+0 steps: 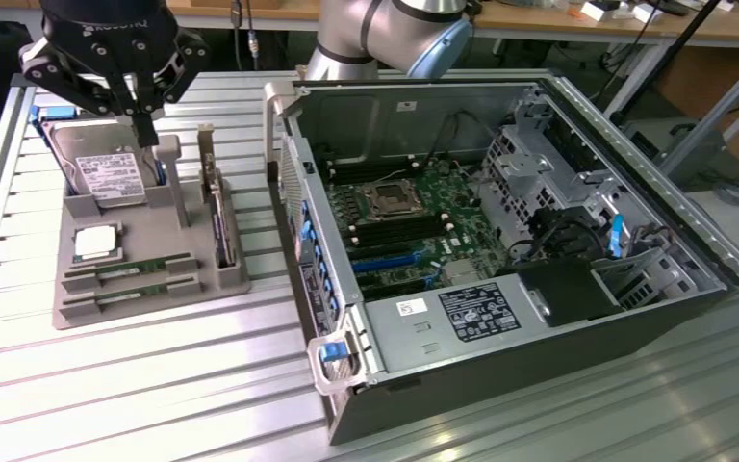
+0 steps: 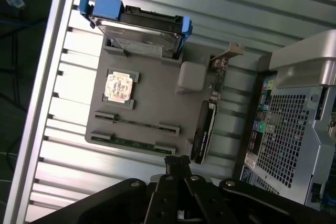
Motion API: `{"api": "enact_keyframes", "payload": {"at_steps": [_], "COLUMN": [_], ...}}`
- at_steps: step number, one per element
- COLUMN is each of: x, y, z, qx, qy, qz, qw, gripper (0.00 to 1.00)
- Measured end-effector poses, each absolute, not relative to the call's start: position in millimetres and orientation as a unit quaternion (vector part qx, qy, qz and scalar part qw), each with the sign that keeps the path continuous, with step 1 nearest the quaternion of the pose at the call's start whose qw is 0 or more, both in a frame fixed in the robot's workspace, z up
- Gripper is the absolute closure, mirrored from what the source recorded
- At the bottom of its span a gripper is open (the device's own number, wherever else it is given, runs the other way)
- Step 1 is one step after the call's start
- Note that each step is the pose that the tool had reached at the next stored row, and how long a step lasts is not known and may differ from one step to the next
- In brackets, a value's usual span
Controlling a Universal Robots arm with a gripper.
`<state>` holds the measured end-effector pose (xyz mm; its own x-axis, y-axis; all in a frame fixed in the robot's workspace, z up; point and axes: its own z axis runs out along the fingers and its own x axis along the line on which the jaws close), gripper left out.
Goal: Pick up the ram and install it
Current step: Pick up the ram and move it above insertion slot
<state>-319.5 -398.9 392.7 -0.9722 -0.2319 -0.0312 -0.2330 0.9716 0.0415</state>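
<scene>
Two ram sticks stand on edge in the slots of a grey holder tray (image 1: 151,308) on the exterior view's left. One ram stick (image 1: 130,267) is thin and green, and the second (image 1: 130,292) lies just in front of it. In the wrist view the same sticks are the green ram (image 2: 134,143) and a thinner one (image 2: 137,123). My gripper (image 1: 149,133) hangs well above the tray's near part, by the right ends of the ram sticks. Its black fingers (image 2: 177,160) are shut with nothing between them.
The tray also holds a hard drive (image 1: 107,173), a square silver processor (image 1: 96,243) and a bracketed card (image 1: 219,217). An open computer case (image 1: 498,241) with its motherboard (image 1: 408,226) lies on the exterior view's right. The slatted metal table (image 1: 151,385) runs underneath.
</scene>
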Motion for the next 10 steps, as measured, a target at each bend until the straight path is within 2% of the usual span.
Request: {"api": "enact_keyframes", "payload": {"at_steps": [10], "x": [-319.5], "y": [-398.9], "z": [392.7], "qx": [-0.155], "qy": [0.988], "qz": [0.023], "qw": [0.012], "gripper": [0.9]}}
